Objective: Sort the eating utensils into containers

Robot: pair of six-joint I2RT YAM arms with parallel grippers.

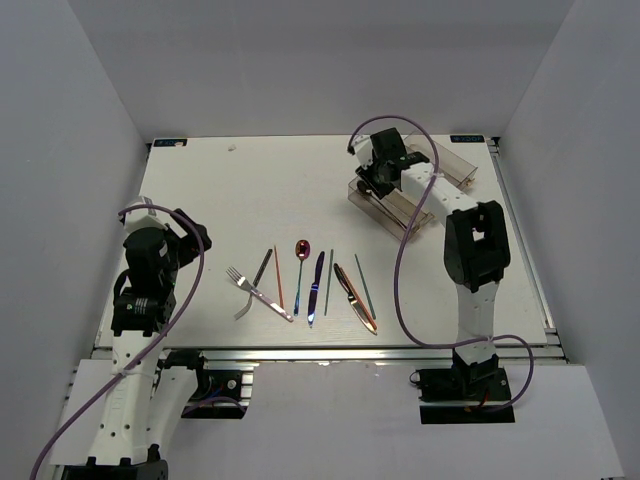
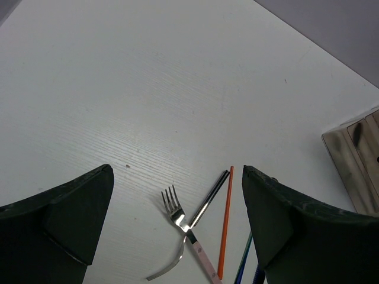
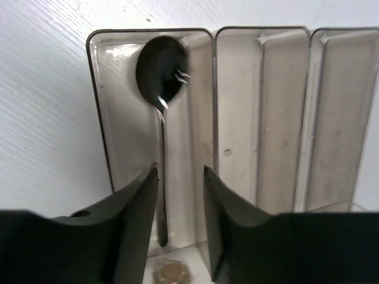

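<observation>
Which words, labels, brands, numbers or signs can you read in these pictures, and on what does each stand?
None is readable.
A small bluish sticker at the far left corner of the white table: too small to read.
A matching sticker at its far right corner: too small to read.
The smoky clear plastic tray and the black metal spoon: no markings visible.

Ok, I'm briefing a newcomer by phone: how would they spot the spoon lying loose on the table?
Find the row of utensils along the front edge of the table. The spoon lies between an orange chopstick and a blue knife. It alone has a round, shiny red bowl, at its far end.
</observation>
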